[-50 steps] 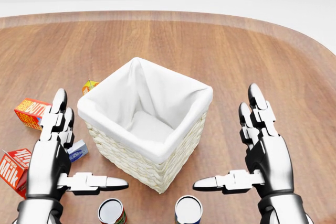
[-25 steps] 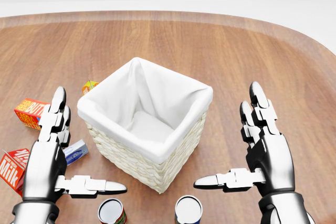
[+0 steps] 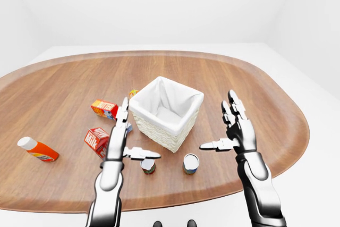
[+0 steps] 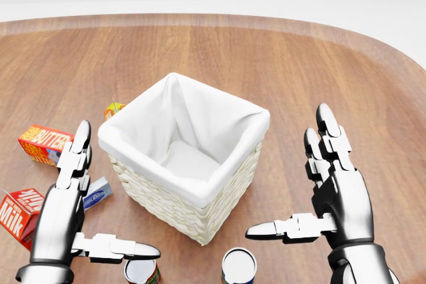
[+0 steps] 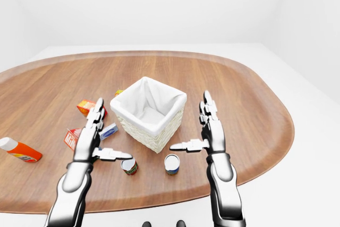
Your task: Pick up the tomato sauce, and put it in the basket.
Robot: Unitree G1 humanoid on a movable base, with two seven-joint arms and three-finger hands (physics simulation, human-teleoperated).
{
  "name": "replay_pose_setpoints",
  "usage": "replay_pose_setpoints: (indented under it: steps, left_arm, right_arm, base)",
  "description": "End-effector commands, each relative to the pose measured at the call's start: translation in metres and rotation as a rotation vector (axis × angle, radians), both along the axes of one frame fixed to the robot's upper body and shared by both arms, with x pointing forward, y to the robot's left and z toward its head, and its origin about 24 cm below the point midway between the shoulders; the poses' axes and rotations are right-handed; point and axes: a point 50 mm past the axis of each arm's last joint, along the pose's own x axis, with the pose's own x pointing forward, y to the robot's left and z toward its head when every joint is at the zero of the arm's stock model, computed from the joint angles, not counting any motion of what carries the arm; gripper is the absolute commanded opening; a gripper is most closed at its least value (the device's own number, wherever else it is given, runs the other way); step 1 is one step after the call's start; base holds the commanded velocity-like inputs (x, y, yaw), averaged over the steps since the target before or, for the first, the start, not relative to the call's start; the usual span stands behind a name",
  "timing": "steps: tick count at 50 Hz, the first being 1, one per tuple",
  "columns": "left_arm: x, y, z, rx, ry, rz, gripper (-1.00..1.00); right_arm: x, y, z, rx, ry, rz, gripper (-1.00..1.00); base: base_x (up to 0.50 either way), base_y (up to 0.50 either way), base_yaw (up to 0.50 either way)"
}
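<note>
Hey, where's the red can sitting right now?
In the left-eye view the red can stands below the basket, just under the left hand, left of the blue can.

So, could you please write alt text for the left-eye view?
A white-lined wicker basket stands on an oval wooden table, with the robot's open left hand and right hand either side. Two cans, cartons and an orange bottle lie nearby.
</note>
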Motion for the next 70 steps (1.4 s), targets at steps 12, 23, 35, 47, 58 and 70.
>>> replay_pose_setpoints:
  steps: [12,23,35,47,58,70]
  left_arm:
    - [-0.007,0.003,-0.018,0.093,0.087,0.001,1.0]
    - [-0.009,0.003,-0.022,0.136,0.106,0.013,1.0]
    - [-0.008,0.002,-0.029,0.201,0.134,0.027,1.0]
    - [-0.009,0.003,-0.031,0.232,0.143,0.036,1.0]
    - [-0.009,0.003,-0.036,0.242,0.164,0.033,1.0]
    - [-0.011,0.002,-0.036,0.256,0.161,0.033,1.0]
  right_arm:
    - [0.0,0.001,-0.004,-0.003,0.016,0.003,1.0]
    - [0.001,0.001,-0.006,-0.006,0.025,0.001,1.0]
    - [0.004,0.001,-0.01,-0.005,0.044,-0.002,1.0]
    - [0.004,0.0,-0.011,-0.007,0.048,-0.003,1.0]
    - [0.004,0.001,-0.014,-0.012,0.062,-0.005,1.0]
    - [0.004,0.001,-0.016,-0.016,0.069,-0.011,1.0]
  base:
    - [0.0,0.0,0.0]
    - [0.0,0.0,0.0]
    - [0.0,0.0,0.0]
    - [0.0,0.0,0.0]
    - [0.0,0.0,0.0]
    - [0.0,0.0,0.0]
